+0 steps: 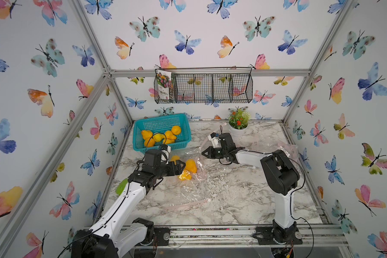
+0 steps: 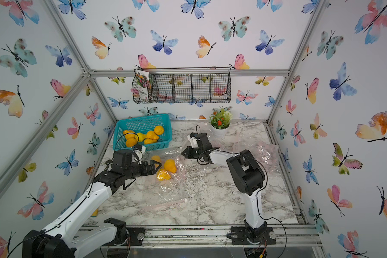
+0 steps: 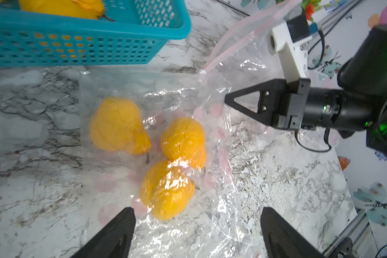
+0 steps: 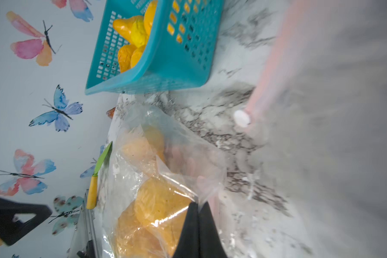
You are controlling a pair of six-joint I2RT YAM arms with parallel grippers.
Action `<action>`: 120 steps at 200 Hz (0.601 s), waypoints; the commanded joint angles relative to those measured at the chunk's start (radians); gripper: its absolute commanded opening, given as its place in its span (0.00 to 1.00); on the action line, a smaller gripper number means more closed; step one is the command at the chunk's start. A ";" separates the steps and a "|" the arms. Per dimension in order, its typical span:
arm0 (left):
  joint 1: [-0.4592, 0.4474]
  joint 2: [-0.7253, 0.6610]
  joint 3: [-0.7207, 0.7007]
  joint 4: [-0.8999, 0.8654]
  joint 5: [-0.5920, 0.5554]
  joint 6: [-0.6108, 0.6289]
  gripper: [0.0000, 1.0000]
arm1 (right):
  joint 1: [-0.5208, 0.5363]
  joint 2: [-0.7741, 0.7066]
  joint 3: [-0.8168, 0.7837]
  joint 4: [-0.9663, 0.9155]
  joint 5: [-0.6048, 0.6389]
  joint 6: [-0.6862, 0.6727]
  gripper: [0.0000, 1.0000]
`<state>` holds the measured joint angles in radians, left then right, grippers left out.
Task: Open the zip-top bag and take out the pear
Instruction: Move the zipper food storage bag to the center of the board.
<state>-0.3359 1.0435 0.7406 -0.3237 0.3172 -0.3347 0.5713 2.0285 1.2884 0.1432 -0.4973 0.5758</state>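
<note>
my right gripper (image 4: 198, 214) is pinched on the zip-top bag (image 3: 125, 84) edge; left gripper (image 3: 197, 227) spread wide near its pears (image 3: 119, 125).

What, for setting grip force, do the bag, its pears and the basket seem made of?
Zip-top bag: thin clear plastic film, glossy; it crinkles, glints, and shows the pears through. Pears: orange-yellow with wrinkled, dull skin, probably artificial fruit, but unsure. Basket: teal moulded plastic, smooth, with perforated walls.

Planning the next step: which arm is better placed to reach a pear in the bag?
Left. The left gripper stands open beside the pears, while the right gripper is shut on the edge of the zip-top bag, likely holding it.
</note>
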 commanded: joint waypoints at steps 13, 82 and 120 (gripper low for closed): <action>-0.148 0.102 0.053 -0.019 -0.050 0.065 0.85 | -0.039 -0.082 0.027 -0.210 0.143 -0.116 0.13; -0.163 0.282 -0.018 0.109 -0.090 -0.047 0.73 | -0.038 -0.353 -0.218 -0.386 0.113 -0.173 0.60; -0.159 0.330 -0.041 0.139 -0.112 -0.053 0.73 | 0.008 -0.492 -0.513 -0.257 -0.088 -0.022 0.62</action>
<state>-0.4988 1.3483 0.7136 -0.2306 0.2379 -0.3729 0.5396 1.5772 0.9192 -0.1459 -0.4553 0.4641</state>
